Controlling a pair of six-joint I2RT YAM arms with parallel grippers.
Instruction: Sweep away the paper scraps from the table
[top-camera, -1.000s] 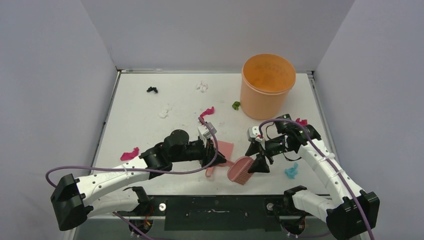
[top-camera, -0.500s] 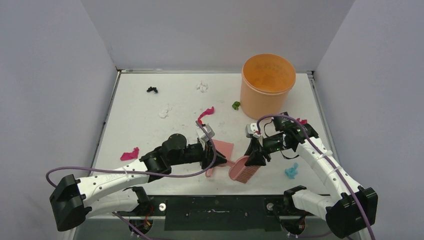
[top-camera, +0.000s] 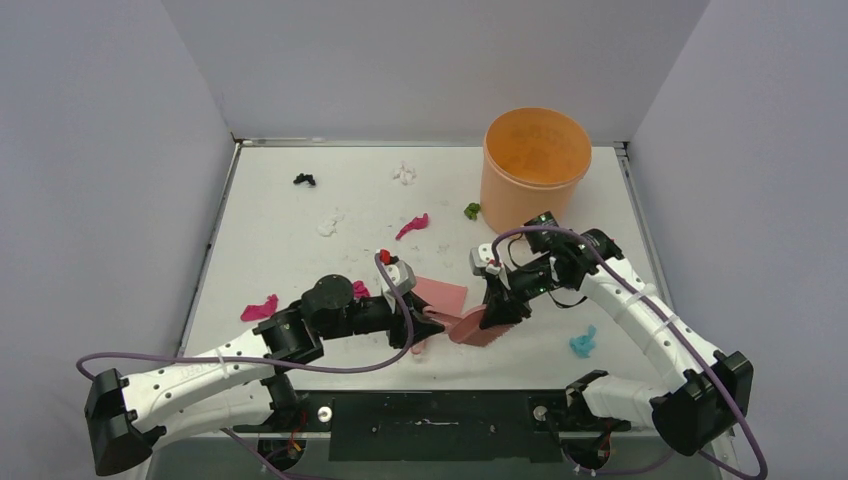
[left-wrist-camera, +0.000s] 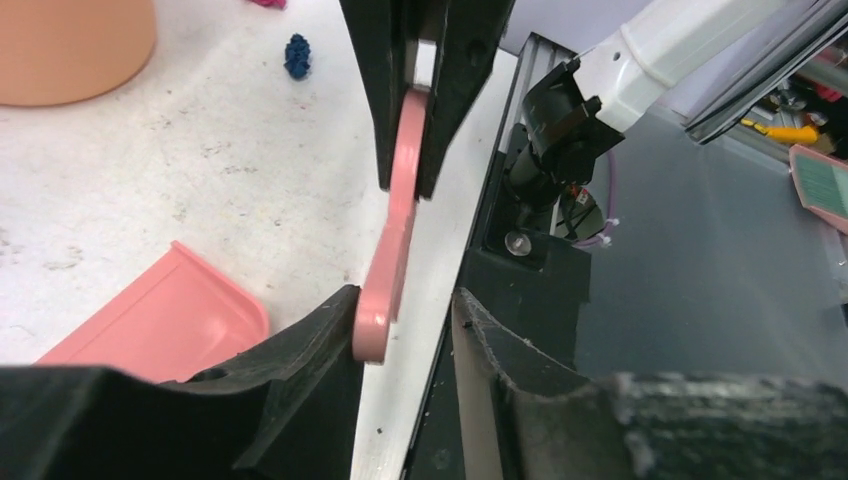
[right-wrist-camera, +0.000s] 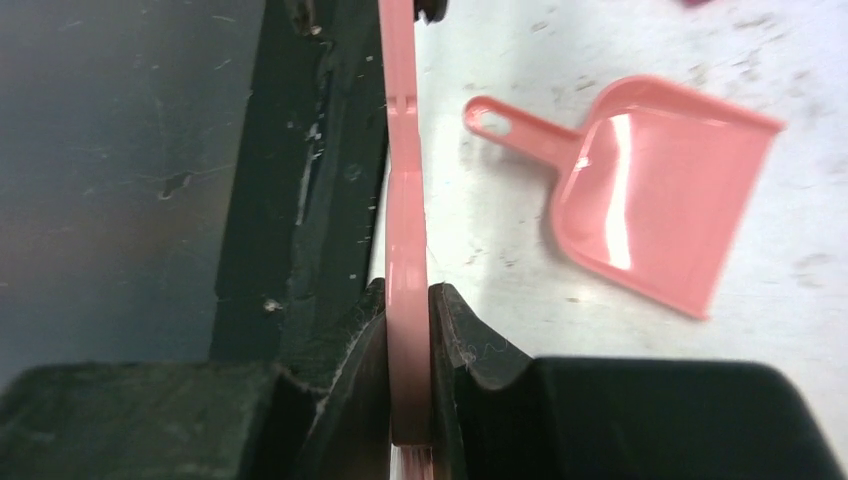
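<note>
You see a scuffed white table between grey walls; small crumpled paper scraps dot the frame's centre. Right gripper pinches the pink brush's head; left gripper stands parted around the handle's end.

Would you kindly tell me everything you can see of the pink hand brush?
The pink hand brush looks like smooth moulded plastic, with a flat, narrow handle ending in a rounded tip. The right gripper is shut on the brush's head. The tip sits between the jaws of the left gripper, which is open, and touches one finger only. The brush is over the near middle of the table, beside the dustpan. Its bristles are barely visible.
</note>
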